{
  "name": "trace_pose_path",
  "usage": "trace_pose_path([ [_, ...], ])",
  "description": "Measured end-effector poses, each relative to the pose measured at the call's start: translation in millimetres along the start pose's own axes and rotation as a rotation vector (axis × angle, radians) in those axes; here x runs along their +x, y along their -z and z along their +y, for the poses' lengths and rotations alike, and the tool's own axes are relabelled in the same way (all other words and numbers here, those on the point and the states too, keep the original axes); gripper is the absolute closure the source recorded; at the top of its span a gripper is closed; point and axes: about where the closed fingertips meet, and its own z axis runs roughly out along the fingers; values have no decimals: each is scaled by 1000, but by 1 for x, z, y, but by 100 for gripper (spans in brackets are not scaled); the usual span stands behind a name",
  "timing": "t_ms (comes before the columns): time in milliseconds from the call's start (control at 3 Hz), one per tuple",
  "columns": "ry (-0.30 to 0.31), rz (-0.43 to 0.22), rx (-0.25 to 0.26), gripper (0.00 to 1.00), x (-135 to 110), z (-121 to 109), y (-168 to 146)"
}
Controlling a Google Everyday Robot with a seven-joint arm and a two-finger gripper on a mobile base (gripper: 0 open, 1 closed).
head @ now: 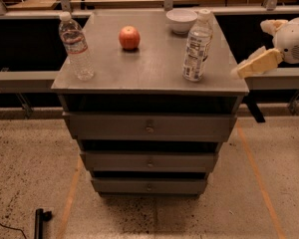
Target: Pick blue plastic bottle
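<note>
The blue plastic bottle [197, 46] stands upright on the right side of the grey cabinet top [139, 71]. It is clear, with a white cap and a wide pale label with dark print. My gripper [255, 63] is at the right edge of the view, cream-coloured on a white wrist. It hangs just off the cabinet's right edge, well above the height of the bottle's base and a short way to its right. It touches nothing.
A ribbed clear bottle with a red-white band [75, 46] stands at the cabinet's left. A red apple [129, 37] and a white bowl [181, 20] sit toward the back. The cabinet has three drawers [149, 127]. A rail [20, 78] runs behind it.
</note>
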Motion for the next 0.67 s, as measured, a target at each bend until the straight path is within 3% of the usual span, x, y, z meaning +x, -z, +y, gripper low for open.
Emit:
trace_pose_path([
  [667, -20, -21, -6, 0, 2, -3, -8],
])
